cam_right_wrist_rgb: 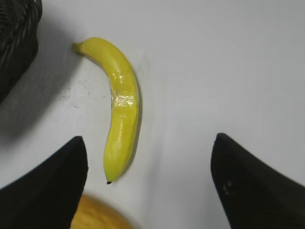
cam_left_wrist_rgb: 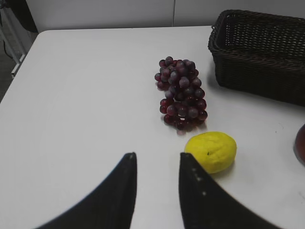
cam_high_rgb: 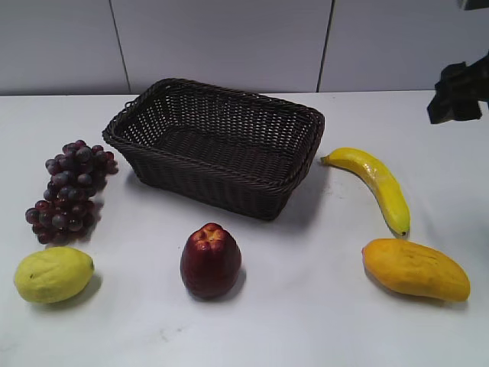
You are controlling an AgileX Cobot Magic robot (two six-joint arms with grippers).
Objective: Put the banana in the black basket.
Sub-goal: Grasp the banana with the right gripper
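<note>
The banana (cam_high_rgb: 376,186) lies on the white table right of the black basket (cam_high_rgb: 218,141), apart from it. In the right wrist view the banana (cam_right_wrist_rgb: 122,107) lies below my right gripper (cam_right_wrist_rgb: 148,143), which is wide open, empty and above the table; the banana's dark tip is near the left finger. A corner of the basket (cam_right_wrist_rgb: 16,43) shows at top left. In the exterior view the right arm (cam_high_rgb: 461,90) is at the far right edge. My left gripper (cam_left_wrist_rgb: 157,157) is open and empty over bare table, left of the lemon (cam_left_wrist_rgb: 212,151).
A mango (cam_high_rgb: 415,268) lies just in front of the banana and shows in the right wrist view (cam_right_wrist_rgb: 97,214). A red apple (cam_high_rgb: 210,260) is in front of the basket. Purple grapes (cam_high_rgb: 70,189) and the lemon (cam_high_rgb: 53,274) are at the left.
</note>
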